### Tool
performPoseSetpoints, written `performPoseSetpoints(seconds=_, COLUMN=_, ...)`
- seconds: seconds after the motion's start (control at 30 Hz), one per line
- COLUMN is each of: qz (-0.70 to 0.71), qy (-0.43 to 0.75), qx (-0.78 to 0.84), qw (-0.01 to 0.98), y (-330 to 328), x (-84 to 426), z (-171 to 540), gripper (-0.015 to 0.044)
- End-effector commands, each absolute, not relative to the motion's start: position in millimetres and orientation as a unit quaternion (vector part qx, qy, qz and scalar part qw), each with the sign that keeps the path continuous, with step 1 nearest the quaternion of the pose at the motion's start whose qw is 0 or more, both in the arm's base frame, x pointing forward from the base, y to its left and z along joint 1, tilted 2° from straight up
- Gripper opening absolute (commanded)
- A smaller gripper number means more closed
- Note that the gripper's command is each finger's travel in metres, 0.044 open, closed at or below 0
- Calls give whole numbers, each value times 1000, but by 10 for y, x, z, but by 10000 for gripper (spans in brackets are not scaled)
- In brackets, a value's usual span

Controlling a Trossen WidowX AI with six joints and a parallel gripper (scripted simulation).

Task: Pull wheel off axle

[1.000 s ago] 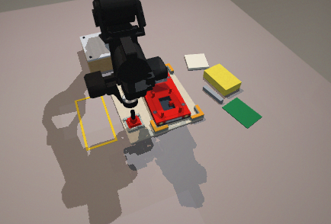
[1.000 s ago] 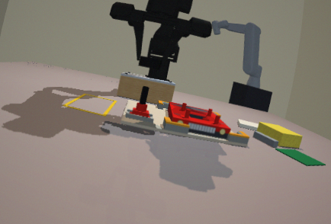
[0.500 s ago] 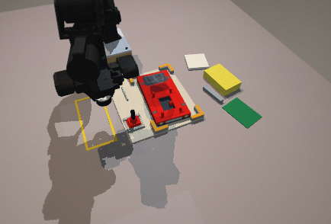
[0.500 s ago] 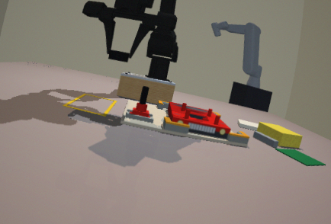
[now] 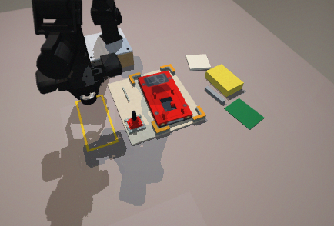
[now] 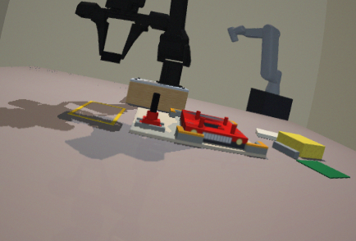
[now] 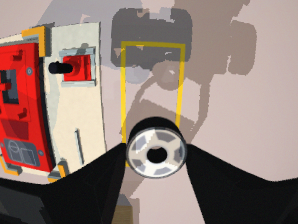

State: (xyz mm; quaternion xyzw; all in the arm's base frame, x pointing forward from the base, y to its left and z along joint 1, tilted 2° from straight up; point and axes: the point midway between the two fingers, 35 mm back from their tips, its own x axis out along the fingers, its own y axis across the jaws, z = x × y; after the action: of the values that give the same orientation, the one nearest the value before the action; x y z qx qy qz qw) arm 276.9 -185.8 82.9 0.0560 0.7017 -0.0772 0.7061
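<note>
My gripper (image 5: 88,94) (image 6: 111,55) (image 7: 156,149) is shut on the wheel (image 5: 88,99) (image 6: 111,59) (image 7: 157,139), black with a silvery hub and a dark centre hole. It holds the wheel high above the table; in the wrist view the wheel overlaps the near part of the marked area, a yellow outline (image 5: 110,118) (image 6: 91,119) (image 7: 154,44). The upright black axle (image 5: 134,114) (image 6: 155,102) (image 7: 60,68) is bare and stands on a red base (image 5: 135,123) (image 6: 152,118) (image 7: 80,68), well away from the wheel.
The axle's base and a red car body (image 5: 148,89) (image 6: 193,123) (image 7: 35,110) sit on a pale board (image 5: 118,98) (image 7: 92,115) with orange corners, beside the outline. A yellow block (image 5: 221,77) (image 6: 299,143), green plate (image 5: 244,114) (image 6: 324,169), grey bar (image 5: 215,95) and white tile (image 5: 198,61) lie beyond.
</note>
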Motion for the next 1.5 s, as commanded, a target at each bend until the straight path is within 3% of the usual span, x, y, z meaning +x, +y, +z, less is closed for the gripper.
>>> performPoseSetpoints(seconds=0.0, qz=-76, qy=704, qx=55, qw=704, y=-1864, x=2752, z=710, gripper=0)
performPoseSetpoints(seconds=0.7, qz=-76, qy=704, qx=55, qw=704, y=-1887, x=2745, z=-174, gripper=0)
performPoseSetpoints(seconds=1.07, qz=-75, qy=706, qx=58, qw=702, y=-1877, x=2741, z=-110, gripper=289)
performPoseSetpoints(seconds=1.4, qz=-76, qy=704, qx=55, qw=704, y=-1859, x=2743, z=466, gripper=300)
performPoseSetpoints(seconds=1.47, qz=-74, qy=704, qx=55, qw=704, y=-1834, x=2710, z=410, gripper=352)
